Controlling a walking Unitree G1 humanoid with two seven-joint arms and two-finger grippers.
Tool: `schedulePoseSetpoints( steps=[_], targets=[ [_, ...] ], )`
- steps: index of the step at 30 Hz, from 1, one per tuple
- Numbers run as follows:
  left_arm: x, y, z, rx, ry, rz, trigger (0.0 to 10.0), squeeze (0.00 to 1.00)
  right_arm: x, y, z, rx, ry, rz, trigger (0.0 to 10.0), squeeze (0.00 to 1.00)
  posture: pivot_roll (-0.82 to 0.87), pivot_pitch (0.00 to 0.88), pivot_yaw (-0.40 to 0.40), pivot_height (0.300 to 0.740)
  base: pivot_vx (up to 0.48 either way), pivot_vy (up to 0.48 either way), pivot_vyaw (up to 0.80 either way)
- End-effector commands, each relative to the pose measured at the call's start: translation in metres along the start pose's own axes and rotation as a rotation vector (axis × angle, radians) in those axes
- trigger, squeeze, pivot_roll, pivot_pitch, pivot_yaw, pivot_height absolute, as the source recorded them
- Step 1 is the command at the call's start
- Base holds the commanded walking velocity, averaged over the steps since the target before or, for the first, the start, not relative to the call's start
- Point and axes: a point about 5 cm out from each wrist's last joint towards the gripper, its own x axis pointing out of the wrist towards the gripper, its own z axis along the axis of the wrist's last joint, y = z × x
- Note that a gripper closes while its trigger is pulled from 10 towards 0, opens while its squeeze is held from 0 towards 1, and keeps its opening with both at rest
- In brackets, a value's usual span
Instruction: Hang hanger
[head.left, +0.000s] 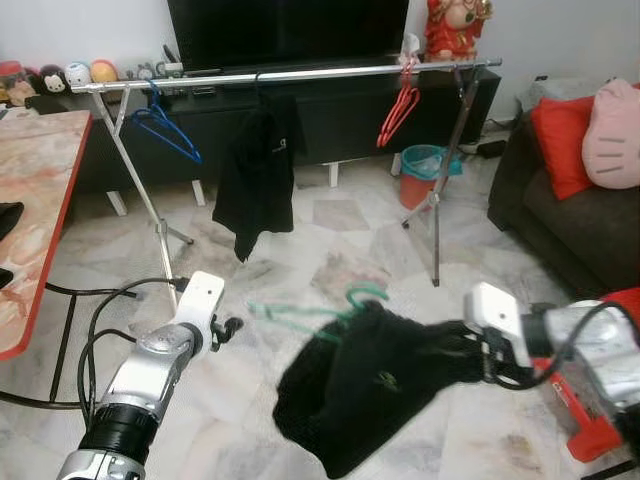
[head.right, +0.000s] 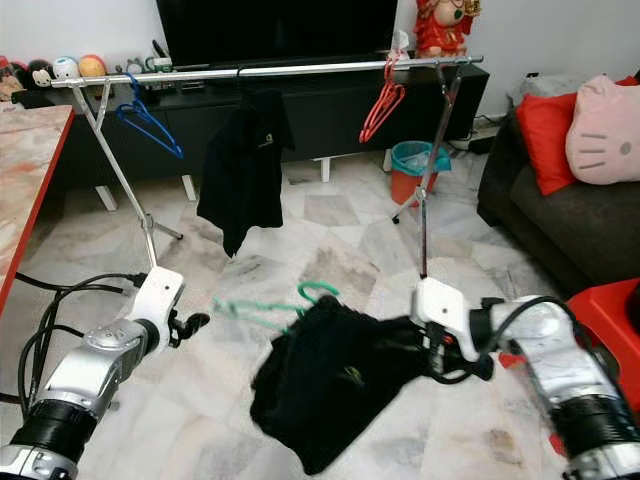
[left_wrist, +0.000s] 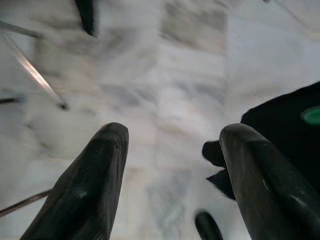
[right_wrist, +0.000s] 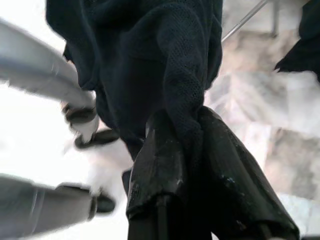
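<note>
A: Item 1, the green hanger (head.left: 318, 312): where is it found, and how is it carried?

B: It is held low over the marble floor (head.left: 350, 240), between the 2 arms, well short of the chrome rail (head.left: 300, 74). A black garment (head.left: 370, 385) is draped on it. The right gripper (right_wrist: 187, 150) is pinched on a fold of that garment, with both fingers pressed into the knit; the hanger itself is not gripped.

A: And the left gripper (left_wrist: 172, 165)?

B: Its fingers are spread, nothing is held, and it is placed just beside the hanger's free end.

A: Handling notes?

B: The hanger is judged light, thin, stiff and probably smooth plastic, so it could slide inside the cloth. The garment is soft, limp, mesh-textured, and is judged the heavier part; sagging is to be expected. A hold on the bare hanger, near the hook (head.left: 365, 293), is recommended for the left gripper.

A: Other stock on the rail?

B: 1 blue hanger (head.left: 165, 128), 1 hung black shirt (head.left: 255, 170), 1 red hanger (head.left: 398, 112). The rail is a round, polished metal tube on crossed legs.
</note>
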Motion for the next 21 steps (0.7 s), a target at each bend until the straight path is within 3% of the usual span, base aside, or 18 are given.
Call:
schedulePoseSetpoints(
  steps=[1,6,10,11,12,14,17,21],
  targets=[
    [-0.003,-0.005,-0.003,0.031,0.022,-0.061,10.0,0.00,-0.008,-0.006,0.006,-0.050,0.024,0.009,10.0,0.00,0.01,0.000,-0.003,0.740,0.000,0.000,0.00],
    [-0.010,-0.010,-0.010,0.086,0.023,-0.173,10.0,0.00,-0.020,-0.008,0.009,-0.070,0.045,0.074,10.0,0.00,0.02,0.000,-0.005,0.740,0.000,0.000,0.00],
    [-0.022,-0.010,-0.006,0.097,-0.044,-0.319,10.0,0.00,-0.027,-0.006,0.006,-0.132,0.107,0.157,10.0,0.00,0.02,0.000,-0.017,0.740,0.000,0.000,0.00],
    [-0.031,-0.012,-0.005,0.127,-0.068,-0.406,10.0,0.00,-0.030,-0.004,0.005,-0.142,0.128,0.191,10.0,0.00,0.02,0.000,-0.018,0.740,0.000,0.000,0.00],
    [-0.031,-0.012,-0.005,0.127,-0.068,-0.406,10.0,0.00,-0.030,-0.004,0.005,-0.142,0.128,0.191,10.0,0.00,0.02,0.000,-0.018,0.740,0.000,0.000,0.00],
    [-0.041,-0.013,-0.011,0.157,-0.051,-0.511,10.0,0.00,-0.030,-0.001,0.002,-0.167,0.160,0.231,10.0,0.00,0.03,0.000,-0.022,0.740,0.000,0.000,0.00],
    [-0.052,-0.010,-0.019,0.189,-0.004,-0.586,10.0,0.00,-0.029,0.001,0.002,-0.198,0.170,0.270,10.0,0.00,0.03,0.000,-0.025,0.740,0.000,0.000,0.00],
    [-0.058,-0.003,-0.025,0.200,0.038,-0.603,10.0,0.00,-0.030,-0.001,0.009,-0.240,0.155,0.289,10.0,0.00,0.03,0.000,-0.028,0.740,0.000,0.000,0.00]
  ],
)
